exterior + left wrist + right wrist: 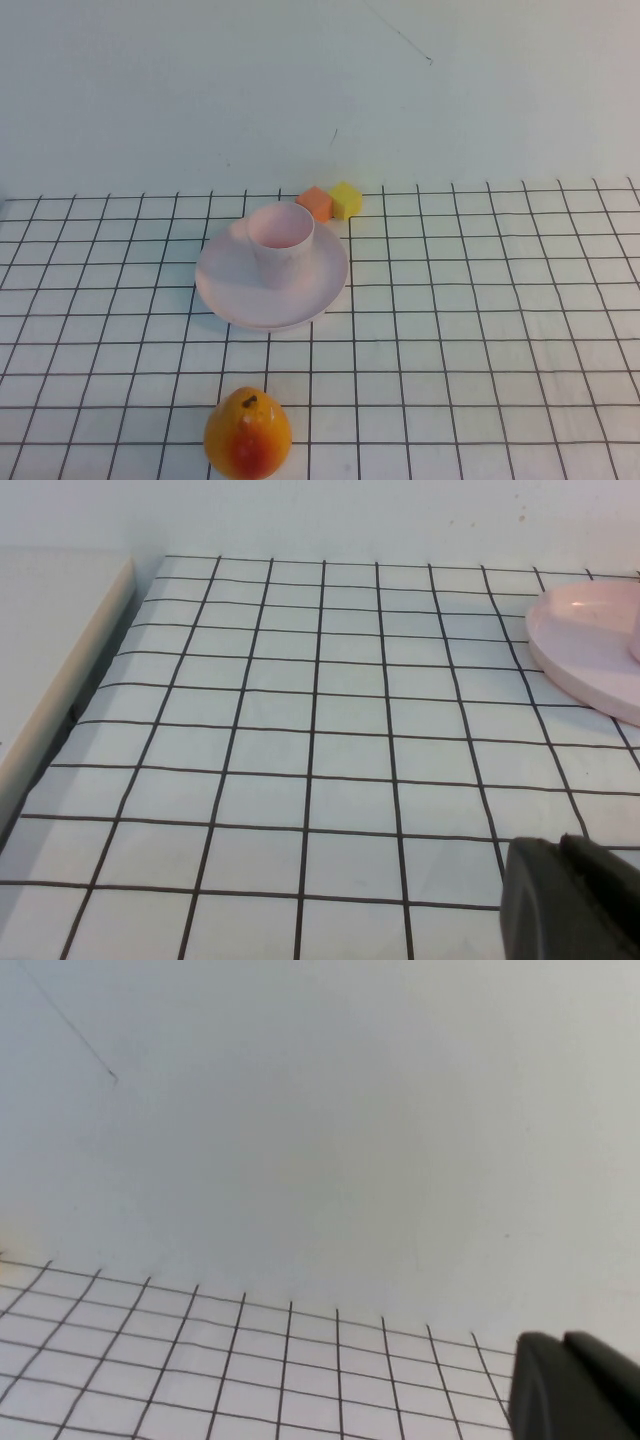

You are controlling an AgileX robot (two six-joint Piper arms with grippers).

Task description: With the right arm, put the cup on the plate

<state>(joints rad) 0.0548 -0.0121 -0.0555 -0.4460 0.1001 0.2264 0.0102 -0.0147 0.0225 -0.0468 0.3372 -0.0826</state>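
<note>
The pale pink cup [280, 243] stands upright on the pale pink plate [230, 290] in the middle of the grid-lined table in the high view. Neither arm shows in the high view. The plate's rim [580, 650] also shows in the left wrist view, with a sliver of the cup at the frame edge. My left gripper [563, 848] is shut and empty, well above the table, apart from the plate. My right gripper [563, 1341] is shut and empty, facing the far wall over the table's back edge.
An orange-yellow pear-like fruit [248, 434] sits near the front edge. An orange block [315, 203] and a yellow block [346, 199] lie just behind the plate. A pale ledge [50, 650] borders the table beside the left gripper.
</note>
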